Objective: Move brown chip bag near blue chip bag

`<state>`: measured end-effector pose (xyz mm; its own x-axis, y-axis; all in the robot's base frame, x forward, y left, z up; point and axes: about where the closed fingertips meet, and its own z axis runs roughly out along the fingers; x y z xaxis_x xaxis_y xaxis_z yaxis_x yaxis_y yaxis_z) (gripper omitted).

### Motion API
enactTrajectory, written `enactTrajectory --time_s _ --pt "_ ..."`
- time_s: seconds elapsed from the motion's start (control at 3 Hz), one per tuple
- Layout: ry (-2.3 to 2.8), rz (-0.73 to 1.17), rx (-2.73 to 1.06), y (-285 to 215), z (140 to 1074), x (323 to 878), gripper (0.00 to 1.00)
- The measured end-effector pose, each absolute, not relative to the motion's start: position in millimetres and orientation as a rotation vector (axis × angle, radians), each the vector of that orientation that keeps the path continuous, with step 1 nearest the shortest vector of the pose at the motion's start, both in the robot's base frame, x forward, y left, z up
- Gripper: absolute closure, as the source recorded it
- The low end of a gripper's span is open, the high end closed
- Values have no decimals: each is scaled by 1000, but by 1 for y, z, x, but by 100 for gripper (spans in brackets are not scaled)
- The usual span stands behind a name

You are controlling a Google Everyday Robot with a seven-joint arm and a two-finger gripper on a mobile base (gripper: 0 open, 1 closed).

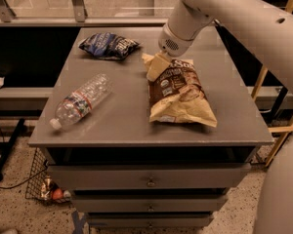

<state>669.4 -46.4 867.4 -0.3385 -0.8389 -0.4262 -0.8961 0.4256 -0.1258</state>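
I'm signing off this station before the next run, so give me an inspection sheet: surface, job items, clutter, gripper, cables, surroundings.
Surface: grey table top, with drawers beneath.
Job's things: brown chip bag lying flat, right of centre; blue chip bag at the far left, apart from it.
Clutter: clear water bottle on its side, front left.
Gripper: gripper down at the brown chip bag's far left corner.
Cables: black cable on the floor, left.
Surroundings: wire basket on the floor; wooden frame at right.
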Motion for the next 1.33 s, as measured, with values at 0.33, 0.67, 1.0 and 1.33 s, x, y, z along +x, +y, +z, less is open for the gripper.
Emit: enactTrajectory --time_s 0.33,0.67,1.0,1.33 --pt "2255 174 -1477 -52 863 675 70" --pt "2225 175 -1485 -53 872 677 94" --pt "2145 158 -1455 -59 906 683 100" --pt "2051 144 -1423 -67 946 688 100"
